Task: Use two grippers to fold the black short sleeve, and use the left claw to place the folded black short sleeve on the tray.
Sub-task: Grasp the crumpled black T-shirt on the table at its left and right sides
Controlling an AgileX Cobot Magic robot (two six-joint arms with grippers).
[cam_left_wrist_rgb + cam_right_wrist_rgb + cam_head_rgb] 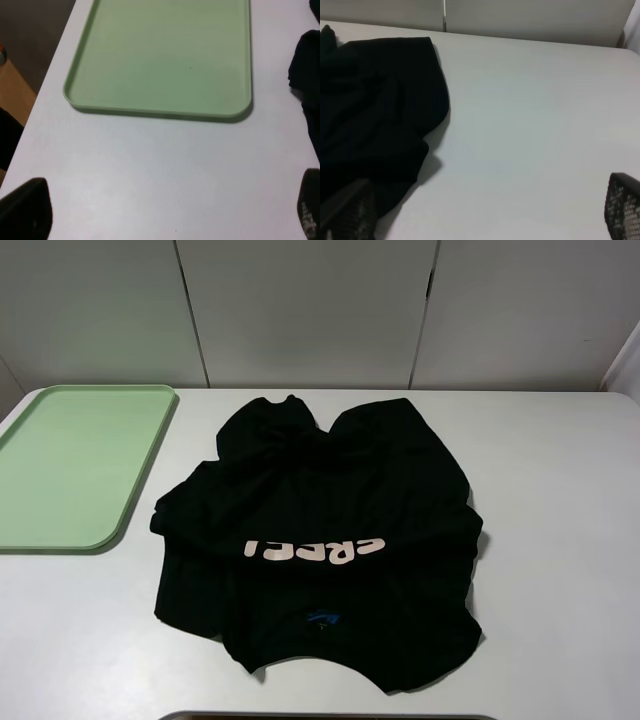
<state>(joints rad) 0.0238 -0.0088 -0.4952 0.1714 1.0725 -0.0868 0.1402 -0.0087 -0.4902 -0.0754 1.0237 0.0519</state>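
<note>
**Left wrist view: fold not yet begun**

The left pincer (pixel 167 207) hangs over bare tabletop (pixel 150 160), its fingers spread wide and holding nothing. The tray (pixel 160 55) lies just ahead of it. The right pincer (pixel 485 210) is likewise spread and empty, close to the shirt (pixel 320 510). The shirt lies rumpled in the middle of the tabletop, near the tray but clear of it.

This looks like the opening approach. Next, each pincer probably needs to come down on the shirt edge on its own side and pinch the cloth. Both then lift and carry it across together, so the fold lands even.
</note>
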